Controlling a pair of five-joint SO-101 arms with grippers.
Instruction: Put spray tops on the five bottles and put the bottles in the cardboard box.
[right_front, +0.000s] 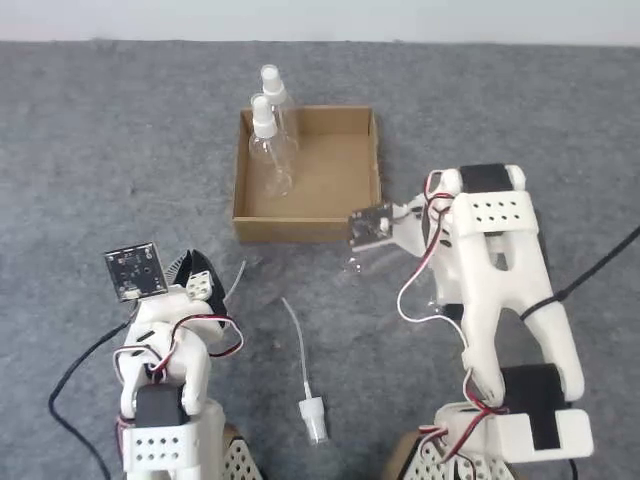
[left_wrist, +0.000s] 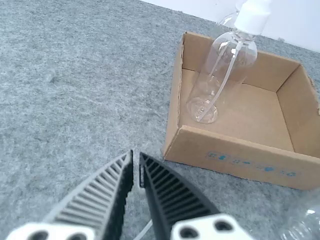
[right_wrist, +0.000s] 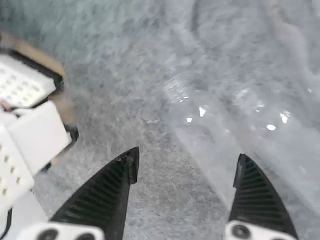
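Note:
Two clear bottles with white spray tops stand at the far left of the cardboard box (right_front: 355, 215): one (right_front: 268, 145) inside it, the other (right_front: 274, 92) at its back corner. The nearer one (left_wrist: 220, 70) shows in the left wrist view. A capless clear bottle (right_wrist: 240, 125) lies on the carpet just ahead of my open right gripper (right_wrist: 187, 165), under the right arm (right_front: 490, 250). My left gripper (left_wrist: 136, 162) is shut, short of the box's near left corner, with a thin white tube (left_wrist: 144, 230) below its fingers. A loose spray top (right_front: 314, 415) lies between the arms.
Grey carpet (right_front: 100, 150) covers the table. The box's near wall (left_wrist: 240, 160) faces the left gripper. Cables trail from both arm bases. Open carpet lies left of the box.

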